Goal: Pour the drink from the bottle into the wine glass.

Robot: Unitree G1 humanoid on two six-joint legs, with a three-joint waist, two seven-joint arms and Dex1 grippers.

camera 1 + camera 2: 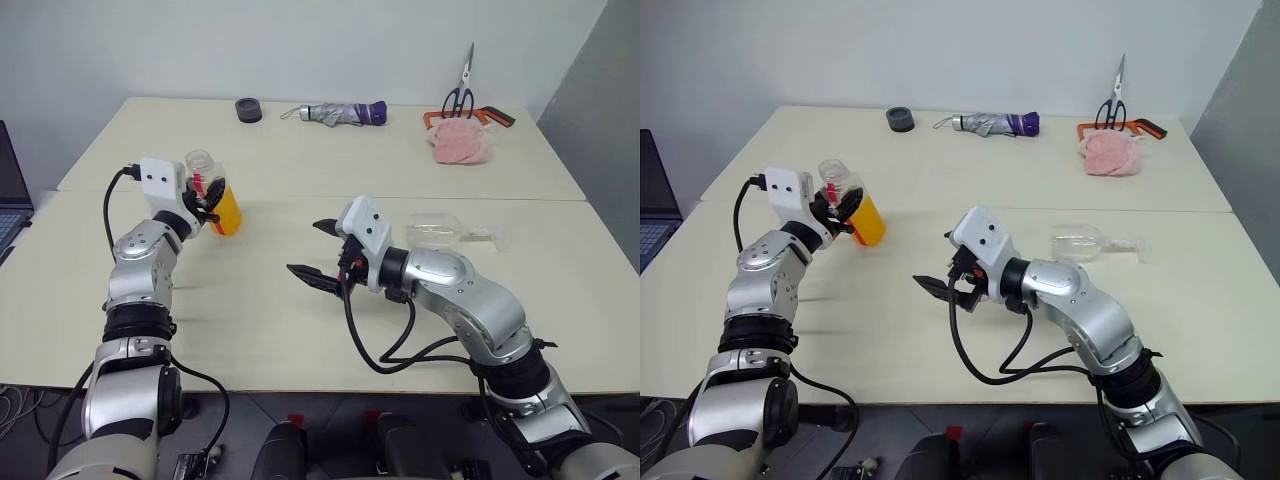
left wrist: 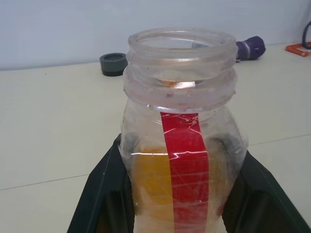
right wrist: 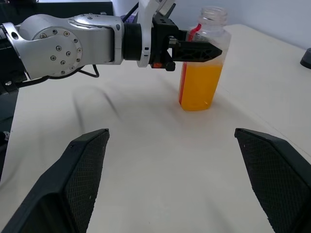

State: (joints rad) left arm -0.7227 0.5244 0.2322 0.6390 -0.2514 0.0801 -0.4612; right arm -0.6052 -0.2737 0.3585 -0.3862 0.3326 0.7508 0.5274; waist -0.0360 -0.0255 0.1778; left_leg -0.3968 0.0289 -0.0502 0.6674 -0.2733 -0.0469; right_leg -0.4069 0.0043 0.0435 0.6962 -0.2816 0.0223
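The bottle stands upright at the left of the near table, its mouth uncapped and a red stripe down its side. The orange drink fills its lower half. My left gripper is shut on the bottle's upper body, its black fingers pressing both sides. The wine glass lies on its side on the table at the right, beyond my right forearm. My right gripper hovers open over the table's middle, pointing towards the bottle with nothing between its fingers.
On the far table lie a black round lid, a folded umbrella, scissors, an orange-handled tool and a pink cloth. A laptop's edge shows at the far left. A seam joins the two tables.
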